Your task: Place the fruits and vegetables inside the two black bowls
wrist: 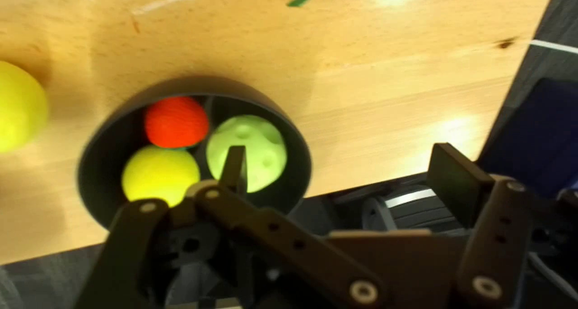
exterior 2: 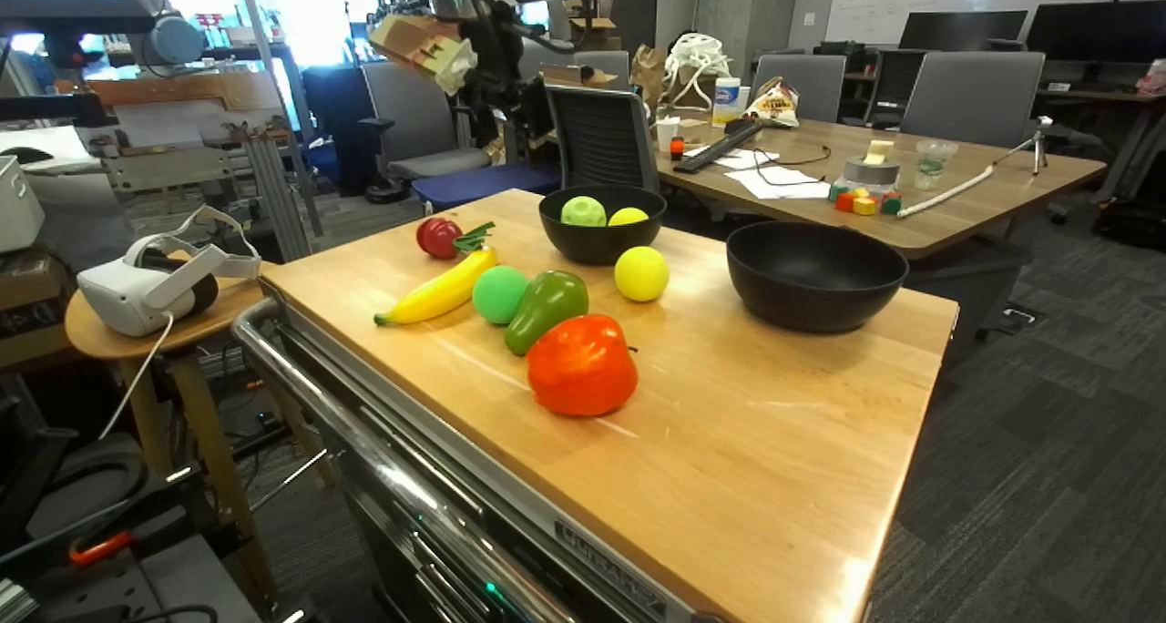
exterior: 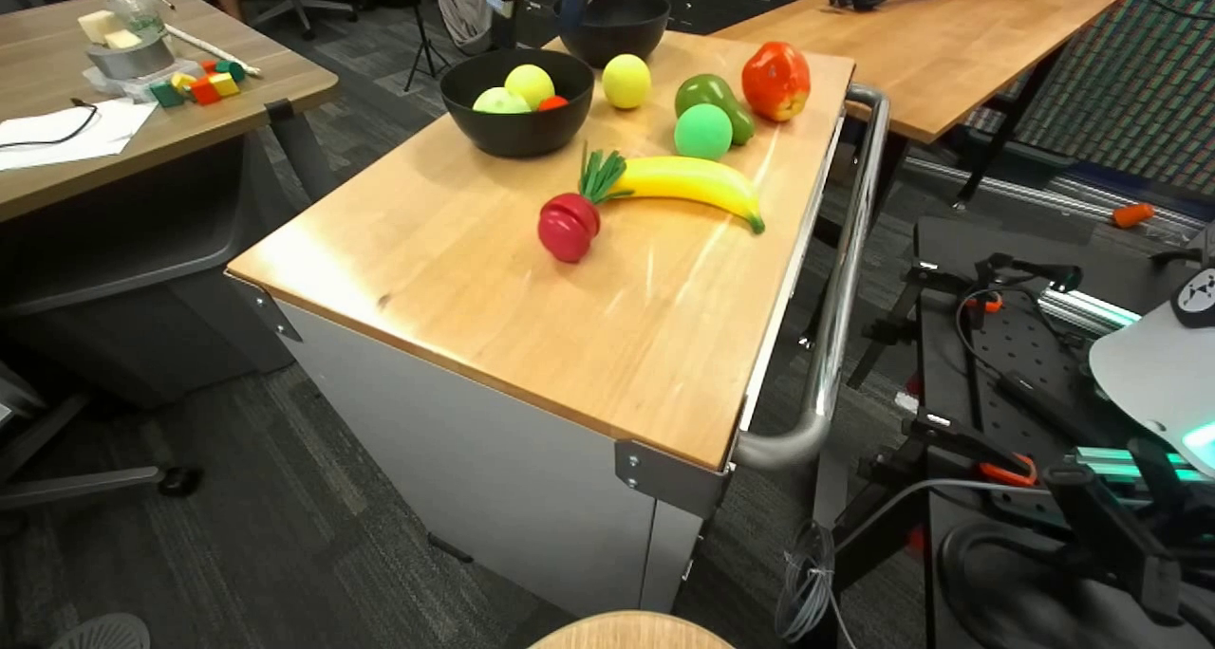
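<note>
My gripper (wrist: pixel 345 169) stands open with nothing between its fingers, raised above the table's edge beside the smaller black bowl (wrist: pixel 194 84). That bowl holds a yellow round fruit (wrist: pixel 160 175), a pale green piece (wrist: pixel 264 142) and a red piece (wrist: pixel 176 121); one finger overlaps the pale green piece in the wrist view. Nothing shows inside the larger black bowl (exterior 2: pixel 815 281). On the wood lie a second yellow fruit (exterior 2: pixel 641 274), red-orange pepper (exterior 2: pixel 583 368), dark green avocado-shaped piece (exterior 2: pixel 556 304), green ball (exterior 2: pixel 496 295), banana (exterior 2: pixel 433 291) and red pieces with green leaves (exterior 2: pixel 440 238).
A metal handle rail (exterior: pixel 854 250) runs along one side of the wooden cart top (exterior: pixel 475 279). A desk (exterior: pixel 57 23) with colored blocks, tape and papers stands apart from it. A white headset (exterior 2: pixel 164 272) rests on a stool near the cart.
</note>
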